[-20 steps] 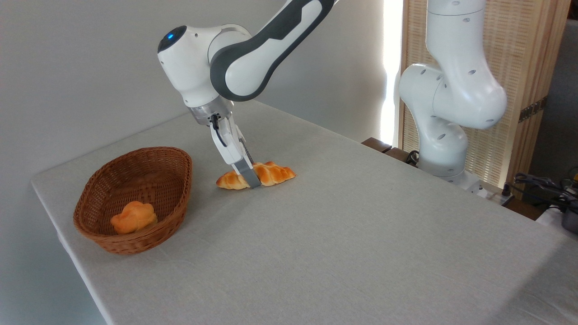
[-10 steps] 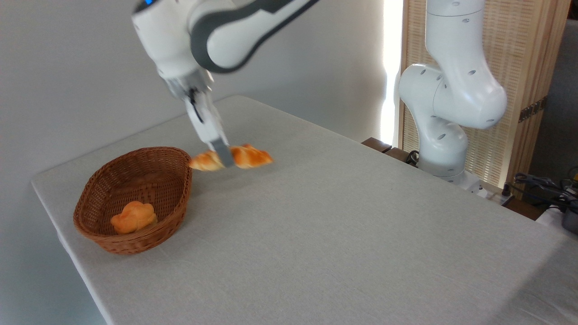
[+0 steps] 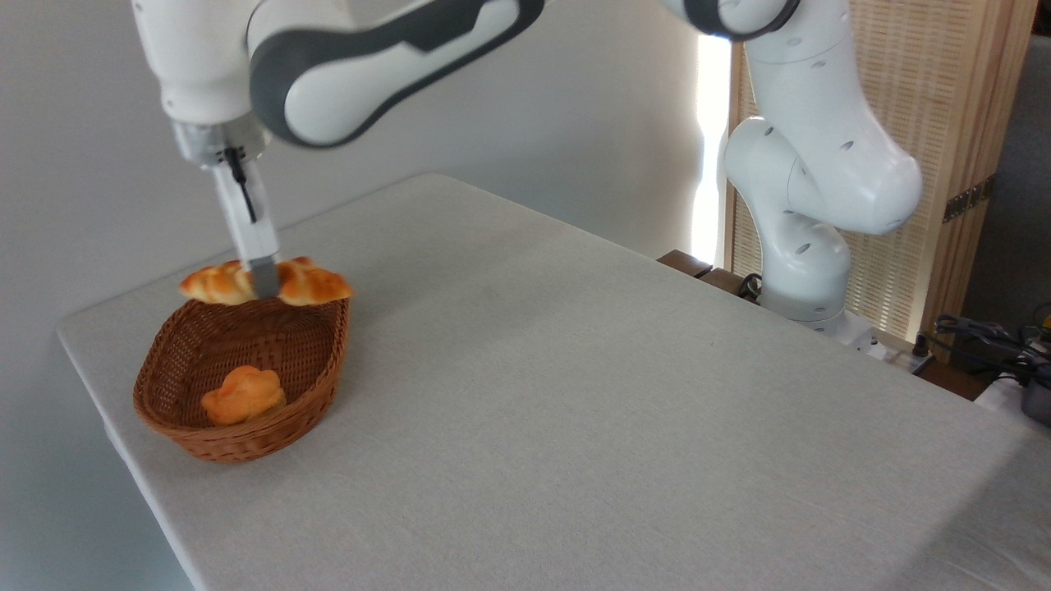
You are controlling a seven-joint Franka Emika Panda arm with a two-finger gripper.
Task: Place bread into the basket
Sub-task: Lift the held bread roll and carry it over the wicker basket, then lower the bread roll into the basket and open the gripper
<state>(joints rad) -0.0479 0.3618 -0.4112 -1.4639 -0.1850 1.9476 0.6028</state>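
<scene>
Bread (image 3: 308, 283) hangs level in the air over the far end of the basket (image 3: 316, 386), clamped at its middle by the gripper (image 3: 263, 281), while a bun (image 3: 243, 394) lies inside near the table's (image 3: 624, 427) left edge.

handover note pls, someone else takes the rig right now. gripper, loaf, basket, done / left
Gripper: shut on the loaf, gripping it about mid-length, fingers pointing down.
Loaf: in the air, roughly level, in front of the basket's far rim in this view. From one view I can't tell whether it is fully over the opening.
Basket: at the left end of the table, with a small bun lying inside near the front.
Done: loaf picked up and carried to the basket.
Left: centre it over the free space behind the bun, lower, open, and pull the arm away.
</scene>
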